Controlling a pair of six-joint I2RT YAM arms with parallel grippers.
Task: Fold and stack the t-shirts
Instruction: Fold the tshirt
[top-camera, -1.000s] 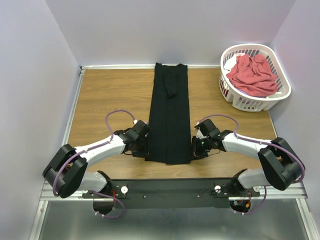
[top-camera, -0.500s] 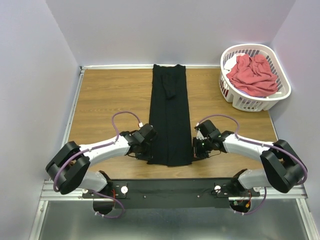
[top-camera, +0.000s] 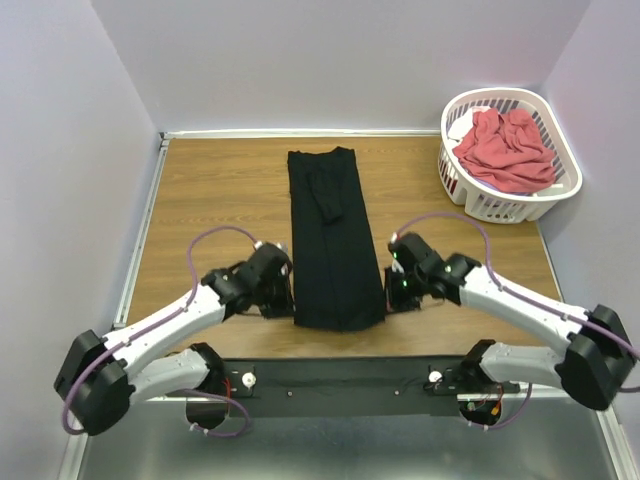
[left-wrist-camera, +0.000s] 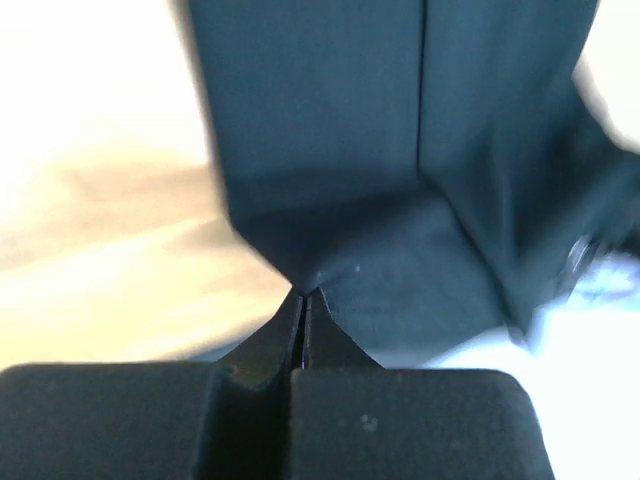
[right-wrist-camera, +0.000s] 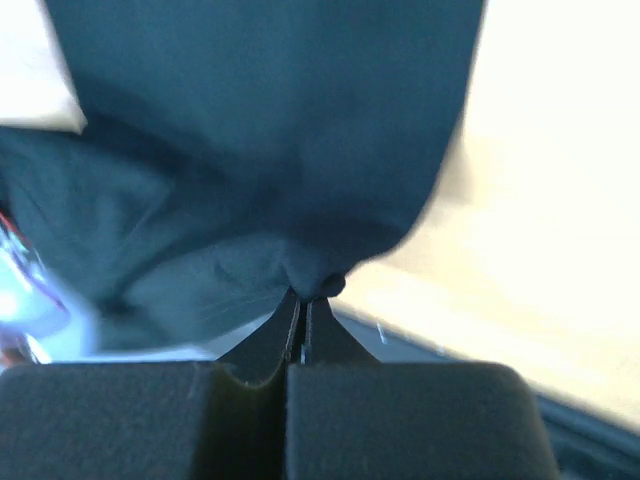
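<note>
Tabletop (top-camera: 200, 190) — black t-shirt (top-camera: 328, 240) in left gripper (left-wrist-camera: 302, 298), right gripper (right-wrist-camera: 303, 296)

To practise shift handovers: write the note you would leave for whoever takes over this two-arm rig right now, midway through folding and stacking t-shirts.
Left gripper: shut on the near left corner of the black t-shirt.
Right gripper: shut on its near right corner.
The black t-shirt lies on the table as a long narrow strip. The coral-red t-shirt is bunched in the white basket, far right.
Done: lengthwise folds on the black one.
Left: fold it crosswise, then likely fetch, fold and stack the coral-red one.
</note>
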